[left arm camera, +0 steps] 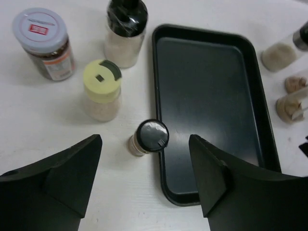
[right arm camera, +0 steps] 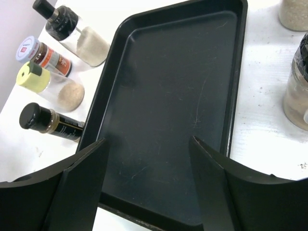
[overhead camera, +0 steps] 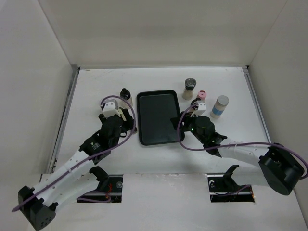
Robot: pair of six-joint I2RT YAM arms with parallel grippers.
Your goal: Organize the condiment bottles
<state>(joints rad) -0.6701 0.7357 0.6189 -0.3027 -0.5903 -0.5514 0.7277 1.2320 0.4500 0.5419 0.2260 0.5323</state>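
Observation:
Four condiment bottles stand left of the black tray (left arm camera: pixel 211 96): a grey-lidded brown jar (left arm camera: pixel 44 43), a yellow-capped bottle (left arm camera: pixel 101 89), a tall black-capped bottle (left arm camera: pixel 126 31) and a small black-capped bottle (left arm camera: pixel 148 137) touching the tray's left rim. My left gripper (left arm camera: pixel 144 187) is open and empty just short of the small one. Right of the tray (overhead camera: pixel 156 118) stand a grey-capped jar (overhead camera: pixel 190 88), a pink-capped bottle (overhead camera: pixel 202 95) and a blue-labelled bottle (overhead camera: pixel 221 106). My right gripper (right arm camera: pixel 149 183) is open and empty over the middle of the tray's right edge.
White walls enclose the table on the left, back and right. In the top view my left arm (overhead camera: pixel 108 132) covers most of the left group of bottles, with only the tall black-capped one (overhead camera: pixel 125 95) showing. A clear jar (right arm camera: pixel 296 91) stands close to the right gripper's right side.

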